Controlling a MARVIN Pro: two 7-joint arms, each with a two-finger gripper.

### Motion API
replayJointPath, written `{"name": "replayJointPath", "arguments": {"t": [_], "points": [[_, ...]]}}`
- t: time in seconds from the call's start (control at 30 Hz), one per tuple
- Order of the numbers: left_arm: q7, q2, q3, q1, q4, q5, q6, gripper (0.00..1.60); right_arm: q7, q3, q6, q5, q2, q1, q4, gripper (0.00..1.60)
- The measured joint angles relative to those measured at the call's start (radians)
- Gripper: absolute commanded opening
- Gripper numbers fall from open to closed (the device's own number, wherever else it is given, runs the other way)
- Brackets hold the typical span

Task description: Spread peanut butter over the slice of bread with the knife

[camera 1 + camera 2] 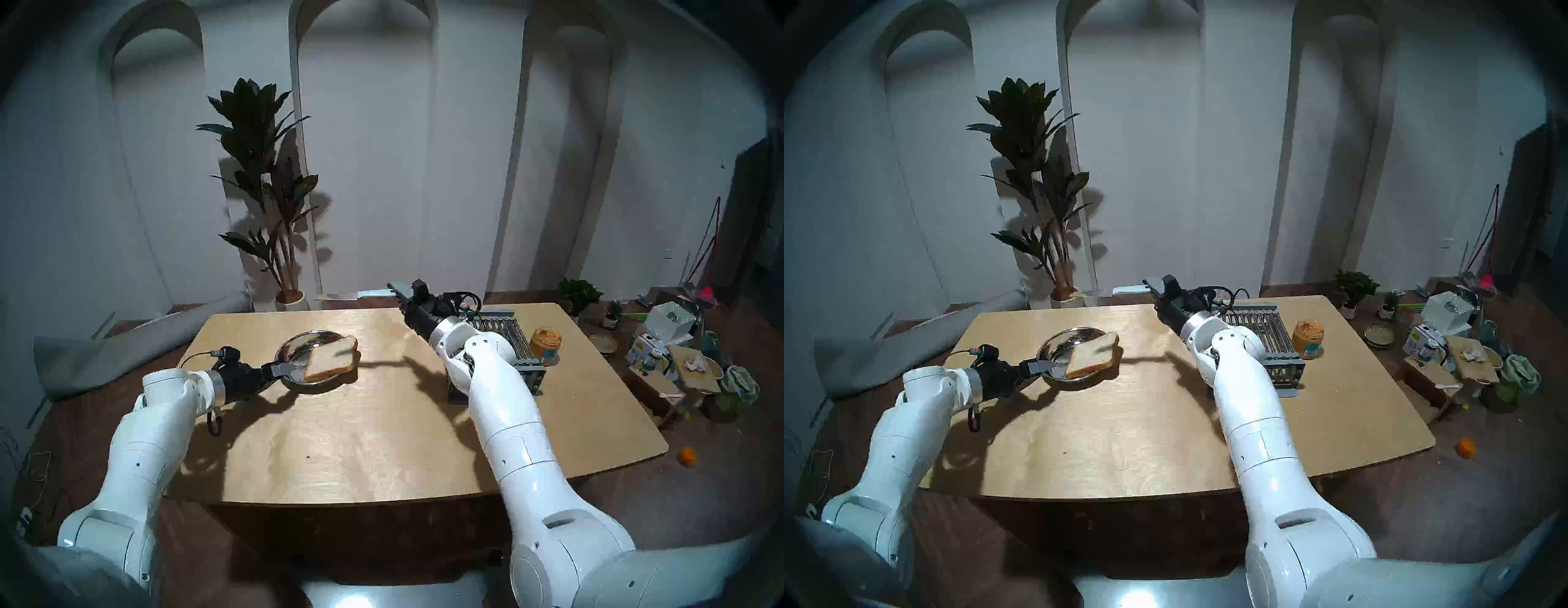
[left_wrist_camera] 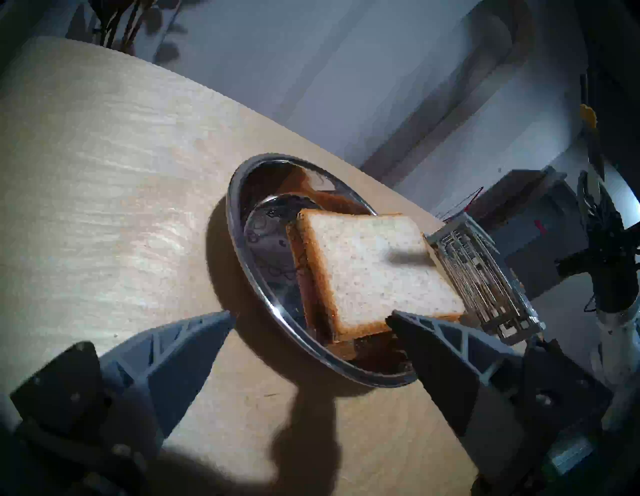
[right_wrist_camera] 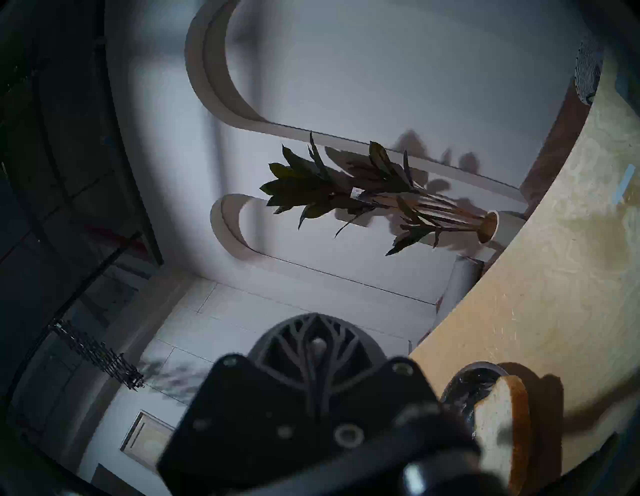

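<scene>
The slice of bread point(image 1: 333, 358) leans tilted on the right rim of a steel plate point(image 1: 297, 339); its top is bare. My left gripper point(image 1: 278, 369) is open at the plate's near left rim. In the left wrist view, one of its fingers point(image 2: 433, 332) touches the bread's point(image 2: 374, 270) near corner and the other lies outside the plate point(image 2: 263, 270). My right gripper point(image 1: 396, 291) is raised above the table's far edge, shut on the knife point(image 1: 375, 293), which points left. The peanut butter point(image 1: 546, 344) is in an open jar at the right. The knife is hidden in the right wrist view.
A grey slatted rack point(image 1: 505, 335) stands between my right arm and the jar. A potted plant point(image 1: 271, 204) stands behind the table. Boxes and clutter point(image 1: 670, 339) lie on the floor to the right. The wooden table point(image 1: 360, 433) spreads in front.
</scene>
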Motion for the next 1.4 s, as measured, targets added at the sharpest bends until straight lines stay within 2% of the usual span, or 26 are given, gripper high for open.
{"name": "replayJointPath", "arguments": {"t": [0.13,0.23,0.3,0.33,0.37,0.4,0.43,0.47,0.5,0.67,1.03,1.1,1.13,1.17,1.4], "points": [[-0.013,0.005,0.016,-0.022,0.033,0.012,-0.009,1.6,0.016,-0.011,-0.016,-0.017,0.001,0.002,0.035,0.0],[-0.021,0.009,0.026,-0.037,0.055,0.021,-0.015,1.43,0.03,-0.02,-0.028,-0.031,0.002,0.003,0.059,0.0],[-0.027,0.011,0.032,-0.047,0.069,0.026,-0.019,1.42,0.038,-0.025,-0.038,-0.041,0.003,0.003,0.075,0.0],[-0.029,0.011,0.033,-0.051,0.074,0.028,-0.021,1.35,0.041,-0.027,-0.041,-0.045,0.003,0.004,0.081,0.0],[-0.031,0.012,0.035,-0.053,0.078,0.029,-0.022,1.23,0.043,-0.028,-0.044,-0.048,0.003,0.004,0.086,0.0],[-0.033,0.013,0.036,-0.057,0.084,0.031,-0.024,1.03,0.047,-0.031,-0.049,-0.053,0.004,0.005,0.093,0.0],[-0.035,0.013,0.037,-0.061,0.089,0.032,-0.025,1.0,0.05,-0.034,-0.054,-0.058,0.005,0.006,0.1,0.0],[-0.037,0.014,0.038,-0.064,0.094,0.034,-0.026,0.65,0.053,-0.036,-0.06,-0.063,0.005,0.007,0.108,0.0],[-0.039,0.014,0.039,-0.067,0.098,0.035,-0.027,0.55,0.055,-0.039,-0.064,-0.068,0.005,0.008,0.115,0.0],[-0.049,0.016,0.044,-0.082,0.11,0.037,-0.033,0.63,0.058,-0.052,-0.095,-0.097,0.006,0.014,0.152,0.0],[-0.052,0.017,0.058,-0.098,0.118,0.04,-0.035,0.54,-0.005,-0.072,-0.157,-0.153,0.001,0.02,0.172,0.0],[-0.05,0.017,0.061,-0.1,0.121,0.042,-0.035,0.45,-0.028,-0.078,-0.163,-0.163,0.0,0.018,0.157,0.0],[-0.049,0.016,0.061,-0.102,0.124,0.042,-0.036,0.32,-0.038,-0.08,-0.164,-0.167,0.0,0.015,0.147,0.0],[-0.048,0.016,0.062,-0.104,0.126,0.043,-0.036,0.07,-0.047,-0.083,-0.166,-0.172,0.0,0.012,0.135,0.0],[-0.021,0.0,0.063,-0.122,0.142,0.044,-0.04,0.05,-0.098,-0.105,-0.17,-0.194,0.0,-0.036,0.045,0.0]]}}
